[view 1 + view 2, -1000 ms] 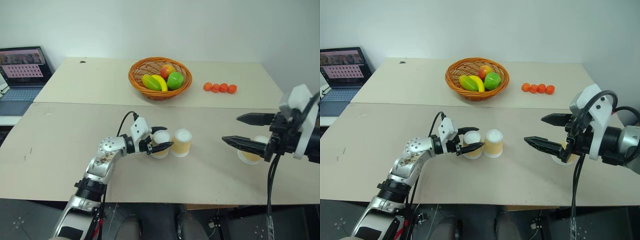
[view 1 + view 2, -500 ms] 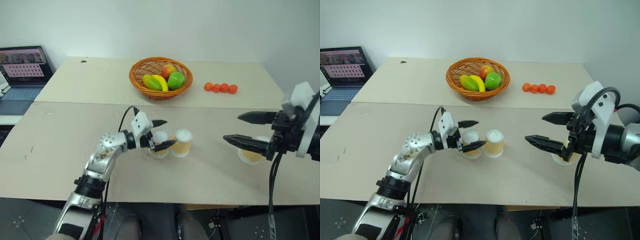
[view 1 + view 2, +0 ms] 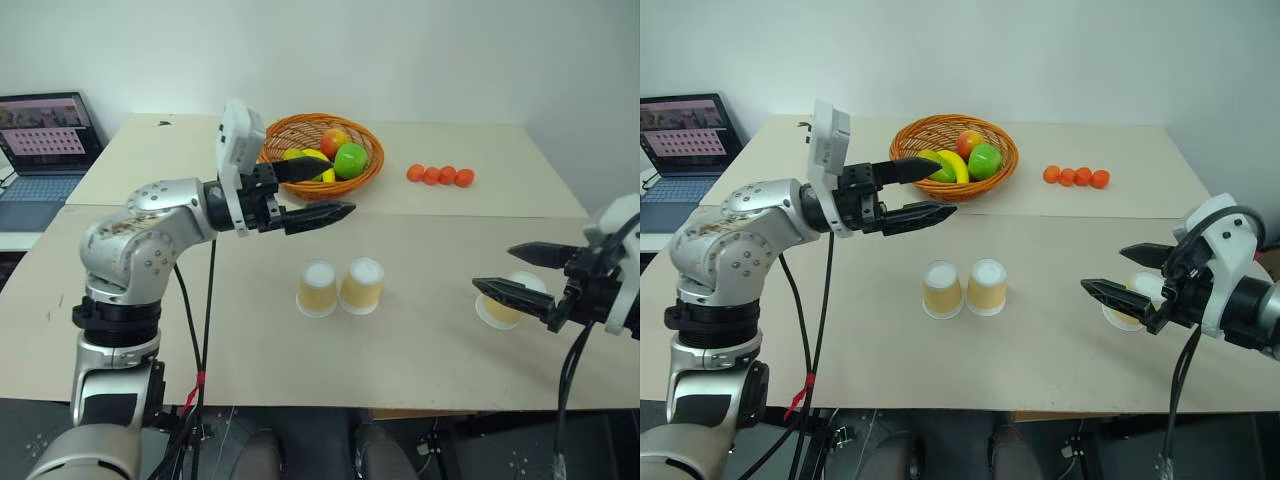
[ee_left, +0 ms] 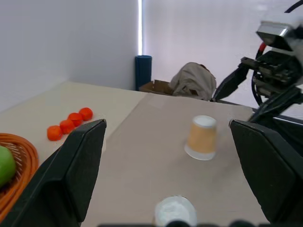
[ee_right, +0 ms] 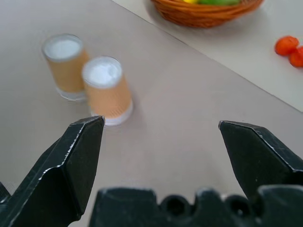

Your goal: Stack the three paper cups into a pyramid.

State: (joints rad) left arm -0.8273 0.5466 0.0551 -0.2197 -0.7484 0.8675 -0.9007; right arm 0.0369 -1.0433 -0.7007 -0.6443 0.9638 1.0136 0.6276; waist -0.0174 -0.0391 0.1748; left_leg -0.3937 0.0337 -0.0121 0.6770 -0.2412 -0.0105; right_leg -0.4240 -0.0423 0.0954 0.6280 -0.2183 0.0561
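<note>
Two of the paper cups stand upside down, side by side and touching, mid-table: the left cup (image 3: 318,289) and the right cup (image 3: 362,285). The third cup (image 3: 503,308) stands apart at the right, partly hidden behind my right gripper (image 3: 493,267), which hovers open just in front of it, pointing toward the pair. My left gripper (image 3: 338,188) is open and empty, raised well above the table, level, pointing right in front of the basket. The left wrist view shows the third cup (image 4: 202,137) past its fingers (image 4: 75,170). The right wrist view shows the pair (image 5: 108,90).
A wicker basket (image 3: 276,140) of fruit sits at the back centre, just behind my left gripper. Several small orange balls (image 3: 440,175) lie in a row to the basket's right. A laptop (image 3: 40,150) stands at the far left. A seam (image 3: 450,213) crosses the table.
My left gripper opened, let go of the left cup beside the other, and rose toward the basket. My right gripper shifted right and slightly down.
</note>
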